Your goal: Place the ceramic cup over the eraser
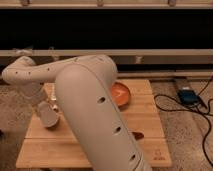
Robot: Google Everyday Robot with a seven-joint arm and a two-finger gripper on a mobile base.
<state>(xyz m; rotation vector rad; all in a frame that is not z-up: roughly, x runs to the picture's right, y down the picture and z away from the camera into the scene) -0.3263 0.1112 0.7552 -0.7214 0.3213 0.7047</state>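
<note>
Tool [48, 116] low over the wooden surface's [100, 150] left side, jaws wide open, not carrying the ceramic cup [50, 118]; orange bowl [121, 93] behind.

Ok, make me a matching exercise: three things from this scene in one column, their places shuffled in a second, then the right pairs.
Things:
1. round orange bowl
2. blue box-like device with black cables
3. end effector

Places:
A. on the floor, right of the light wooden table
B. over the table's left part
C. on the table's far side, partly hidden by the big white arm

Pairs: 1-C, 2-A, 3-B
</note>
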